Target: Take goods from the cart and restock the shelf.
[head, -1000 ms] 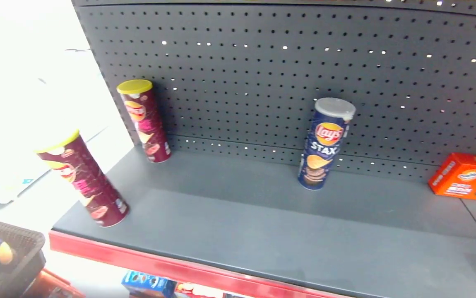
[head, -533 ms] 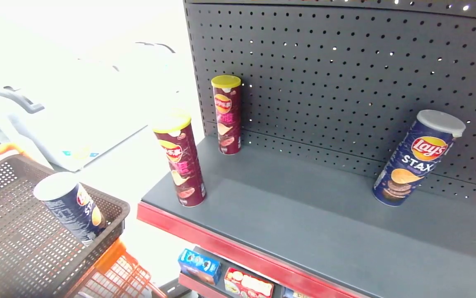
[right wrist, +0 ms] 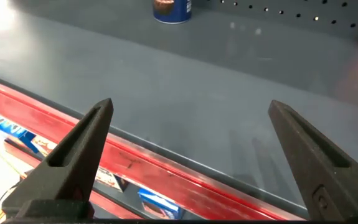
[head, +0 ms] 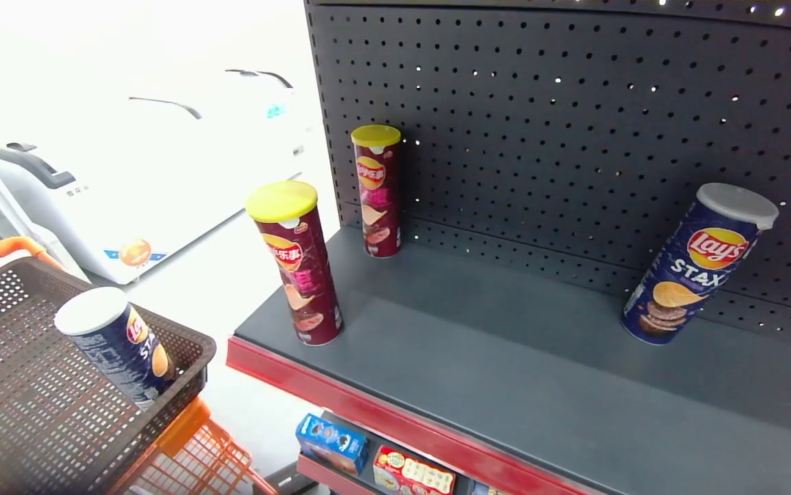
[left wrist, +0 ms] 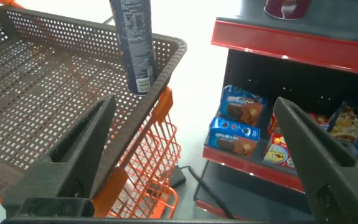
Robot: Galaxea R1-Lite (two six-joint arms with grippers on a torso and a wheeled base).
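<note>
Near the cart (head: 17, 399), your left gripper (left wrist: 191, 155) hangs empty, jaws wide, facing the blue can (left wrist: 134, 43) upright in the basket corner, at the head view's lower left. Your right gripper (right wrist: 191, 155), equally wide, hovers over the shelf (right wrist: 197, 93), probably to leave the gap between the maroon cans (head: 296, 265) and the shelved can (head: 698, 265) free.

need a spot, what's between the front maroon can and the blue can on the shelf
Head view: only bare shelf board from front maroon can to blue can.
</note>
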